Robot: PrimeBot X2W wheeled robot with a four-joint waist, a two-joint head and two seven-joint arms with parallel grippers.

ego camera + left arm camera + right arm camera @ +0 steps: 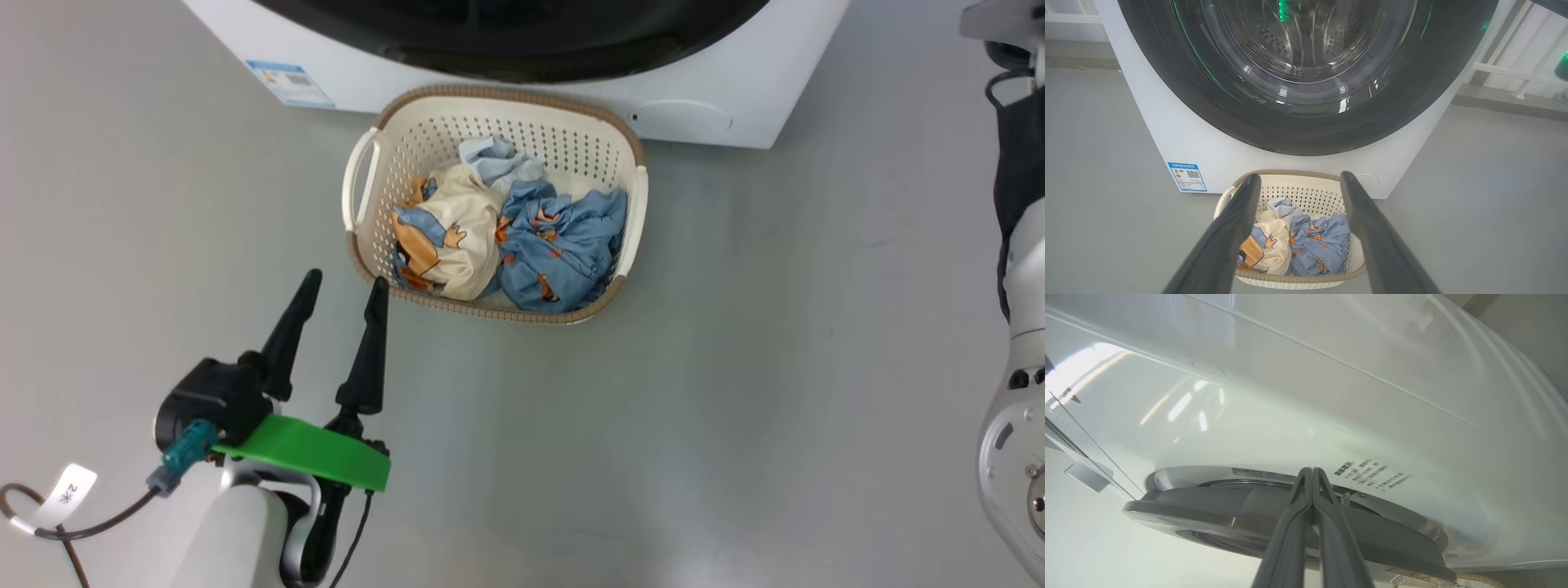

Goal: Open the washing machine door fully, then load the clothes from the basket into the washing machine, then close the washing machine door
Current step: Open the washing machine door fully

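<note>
Cream basket [571, 139], just beside left hand [345, 282], jaws apart

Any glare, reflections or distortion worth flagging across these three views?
Head view: soft even light, mild sheen on the floor, basket sharp. Left wrist view: green and white reflections on the washing machine door, wide-angle bowing. Right wrist view: bright glare on the white washing machine; the shut right gripper looks soft up close.

Smooth grey floor [735, 408]; white railing [1515, 72], maybe window frame, behind.
</note>
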